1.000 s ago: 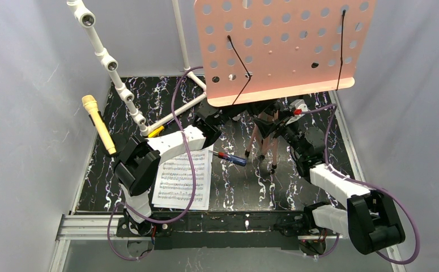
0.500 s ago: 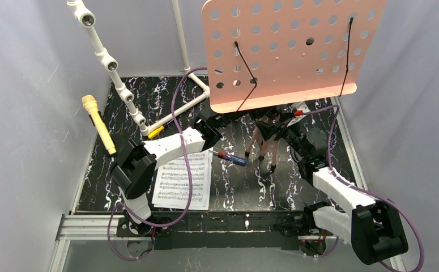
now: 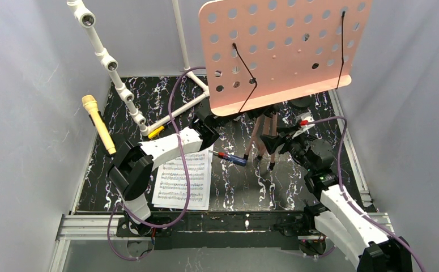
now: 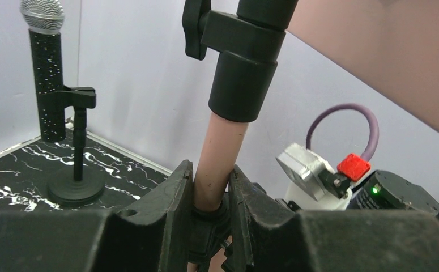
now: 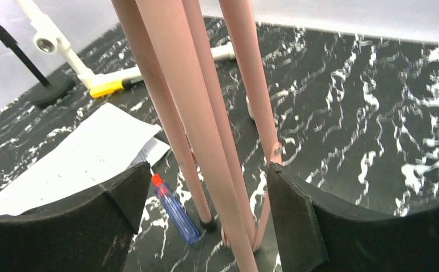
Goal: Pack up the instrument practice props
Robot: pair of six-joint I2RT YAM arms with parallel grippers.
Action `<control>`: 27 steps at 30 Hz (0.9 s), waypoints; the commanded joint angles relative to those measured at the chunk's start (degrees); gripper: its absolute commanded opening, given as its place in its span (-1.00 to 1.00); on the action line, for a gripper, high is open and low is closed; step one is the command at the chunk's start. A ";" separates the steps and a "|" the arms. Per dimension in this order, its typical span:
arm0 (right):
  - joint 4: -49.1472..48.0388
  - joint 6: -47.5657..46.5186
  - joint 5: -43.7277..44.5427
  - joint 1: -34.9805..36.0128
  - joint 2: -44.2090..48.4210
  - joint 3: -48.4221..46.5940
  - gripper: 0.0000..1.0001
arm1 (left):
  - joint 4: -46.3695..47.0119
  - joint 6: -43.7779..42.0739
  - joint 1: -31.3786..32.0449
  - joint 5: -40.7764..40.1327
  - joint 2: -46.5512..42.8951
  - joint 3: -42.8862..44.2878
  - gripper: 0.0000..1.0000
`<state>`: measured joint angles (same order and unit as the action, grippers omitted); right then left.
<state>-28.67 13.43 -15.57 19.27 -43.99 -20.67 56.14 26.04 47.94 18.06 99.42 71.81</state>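
Observation:
The pink perforated music board (image 3: pixel 285 51) stands high on its copper tripod legs (image 3: pixel 265 141). My left gripper (image 4: pixel 210 175) is shut on the stand's copper pole (image 4: pixel 220 147), just under its black collar. My right gripper (image 5: pixel 205 192) is open with the tripod legs (image 5: pixel 200 113) between its jaws. The white sheet-music pages (image 3: pixel 183 178) lie at the front left. The yellow microphone (image 3: pixel 98 123) stands at the far left. The black grey-headed microphone (image 4: pixel 48 73) sits on a black round-based pole (image 4: pixel 76 187).
A blue screwdriver with a red collar (image 3: pixel 231 157) lies beside the tripod feet. It also shows in the right wrist view (image 5: pixel 176 212). The white pipe frame (image 3: pixel 115 73) crosses the back left, with a yellow-handled tool (image 3: pixel 156 131) at its foot. Grey walls enclose the table.
My right arm has drawn back toward the near edge and its gripper has dropped from the stand's hub to the legs. The pink board has shifted and tilted slightly. The left gripper keeps its grip.

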 commanded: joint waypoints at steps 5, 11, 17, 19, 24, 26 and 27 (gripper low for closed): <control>2.34 0.15 4.93 0.25 2.48 3.26 0.25 | 4.50 3.75 -0.66 -1.52 -4.04 1.40 -1.00; -6.18 0.14 3.18 0.25 -3.52 3.23 -0.29 | 5.14 6.74 -0.62 0.97 -2.90 2.99 -1.00; -12.31 0.29 0.13 0.25 -9.24 -0.25 -0.84 | 5.59 7.59 0.78 2.64 -1.60 4.47 -1.00; -13.60 0.24 -0.40 0.30 -10.44 -1.55 -0.92 | 5.94 8.30 1.22 2.84 -1.14 4.74 -1.00; -14.02 -1.95 2.25 0.32 -10.28 -2.74 -0.91 | 10.14 9.70 1.47 2.13 -0.69 2.12 -1.00; -13.01 -3.72 3.85 0.27 -10.14 -1.79 -0.84 | 10.72 9.10 1.54 2.09 -0.88 0.66 -1.00; -12.54 -4.22 4.42 0.26 -10.06 -1.38 -0.79 | 10.74 8.50 1.53 1.95 -1.03 0.05 -1.00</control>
<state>-36.12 8.88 -16.32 19.88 -54.43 -18.90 57.08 28.95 46.63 16.32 100.33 72.58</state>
